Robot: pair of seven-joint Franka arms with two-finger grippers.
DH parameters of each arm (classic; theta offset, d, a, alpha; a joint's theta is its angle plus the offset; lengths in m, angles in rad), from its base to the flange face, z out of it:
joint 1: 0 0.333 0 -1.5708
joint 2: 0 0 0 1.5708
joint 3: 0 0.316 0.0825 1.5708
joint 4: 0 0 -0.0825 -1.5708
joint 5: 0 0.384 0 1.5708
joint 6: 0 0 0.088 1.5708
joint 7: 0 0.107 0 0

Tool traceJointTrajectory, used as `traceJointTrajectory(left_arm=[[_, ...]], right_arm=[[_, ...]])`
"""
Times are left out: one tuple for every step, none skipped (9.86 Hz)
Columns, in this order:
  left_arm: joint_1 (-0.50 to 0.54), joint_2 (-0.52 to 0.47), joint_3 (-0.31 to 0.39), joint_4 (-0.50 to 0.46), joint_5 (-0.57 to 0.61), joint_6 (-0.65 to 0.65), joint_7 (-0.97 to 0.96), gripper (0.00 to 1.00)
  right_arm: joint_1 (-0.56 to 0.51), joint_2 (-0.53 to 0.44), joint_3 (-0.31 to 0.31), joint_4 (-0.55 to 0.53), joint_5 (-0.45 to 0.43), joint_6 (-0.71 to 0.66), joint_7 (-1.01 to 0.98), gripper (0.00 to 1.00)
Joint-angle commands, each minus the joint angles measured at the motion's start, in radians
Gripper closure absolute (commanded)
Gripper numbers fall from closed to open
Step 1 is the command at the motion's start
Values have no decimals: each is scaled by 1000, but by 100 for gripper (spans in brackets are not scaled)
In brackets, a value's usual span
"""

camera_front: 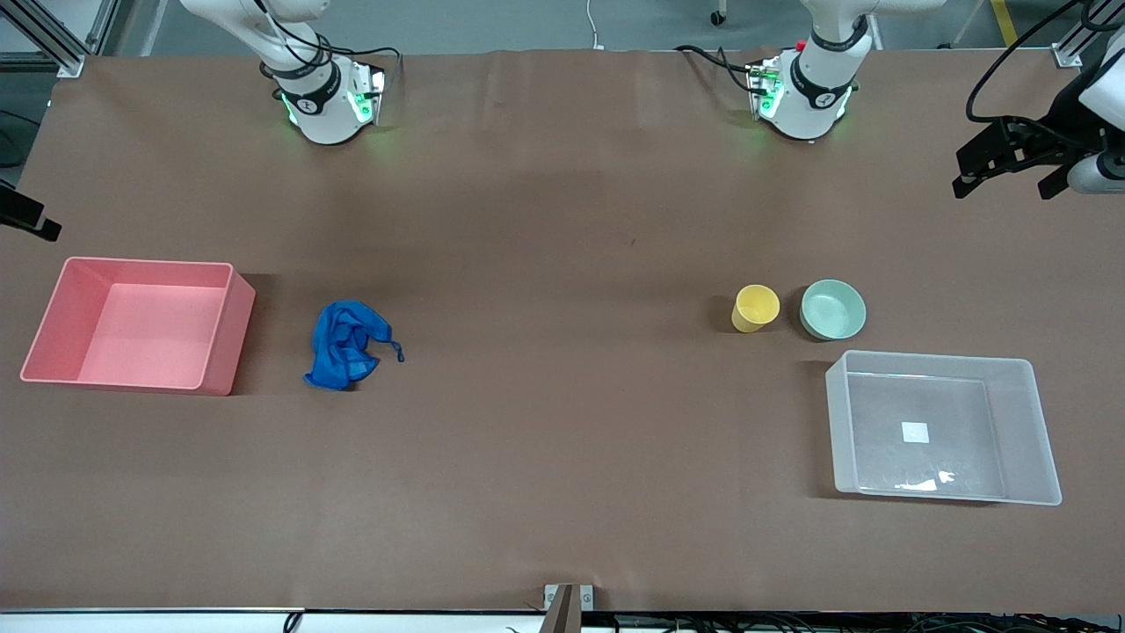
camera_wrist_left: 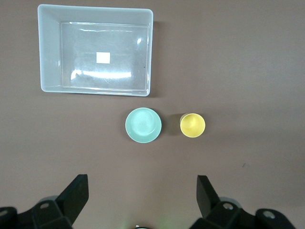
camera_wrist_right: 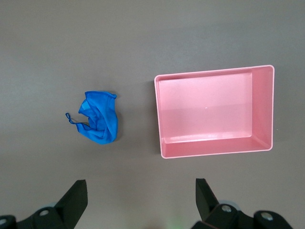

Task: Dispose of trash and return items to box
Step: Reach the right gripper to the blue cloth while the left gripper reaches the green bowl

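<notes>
The blue rag point(camera_front: 345, 345) lies crumpled on the table beside the pink bin, and it also shows in the right wrist view point(camera_wrist_right: 99, 118). The yellow cup point(camera_front: 755, 308) and the mint-green bowl point(camera_front: 832, 309) stand side by side, upright and empty, just farther from the front camera than the clear box point(camera_front: 1024, 431). The left wrist view shows the cup point(camera_wrist_left: 192, 125), the bowl point(camera_wrist_left: 143, 125) and the empty box point(camera_wrist_left: 48, 47). My left gripper point(camera_front: 1002, 180) point(camera_wrist_left: 142, 183) is open and empty, high over the left arm's end of the table. My right gripper point(camera_wrist_right: 140, 186) is open and empty, high over the right arm's end.
The empty pink bin point(camera_front: 224, 334) point(camera_wrist_right: 162, 114) stands at the right arm's end of the table. One black finger point(camera_front: 35, 224) of the right gripper shows at the edge of the front view. Brown table cover lies between the rag and the cup.
</notes>
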State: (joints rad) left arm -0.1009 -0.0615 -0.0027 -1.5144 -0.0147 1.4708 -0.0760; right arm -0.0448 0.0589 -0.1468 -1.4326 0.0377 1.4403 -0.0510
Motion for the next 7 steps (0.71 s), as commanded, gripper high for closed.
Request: traceJointTrajectory(left_arm=[[-6, 19, 26, -20, 1, -4, 4, 0], [-6, 17, 39, -21, -1, -4, 13, 0], [-8, 19, 46, -30, 2, -3, 13, 0], [-6, 23, 64, -41, 1, -3, 24, 0], [-6, 20, 84, -93, -7, 34, 33, 1], [-5, 16, 98, -162, -8, 90, 66, 3], [-6, 9, 118, -259, -8, 173, 84, 4]], right_arm=[[12, -11, 6, -14, 8, 2, 3, 0], [37, -10, 7, -31, 10, 5, 10, 0], [63, -10, 7, -82, 14, 41, 11, 0], [113, -7, 6, -176, 14, 113, 17, 0], [143, -7, 6, -268, 14, 191, 29, 0], [175, 7, 6, -352, 14, 274, 39, 0], [201, 34, 7, -429, 14, 372, 42, 0]])
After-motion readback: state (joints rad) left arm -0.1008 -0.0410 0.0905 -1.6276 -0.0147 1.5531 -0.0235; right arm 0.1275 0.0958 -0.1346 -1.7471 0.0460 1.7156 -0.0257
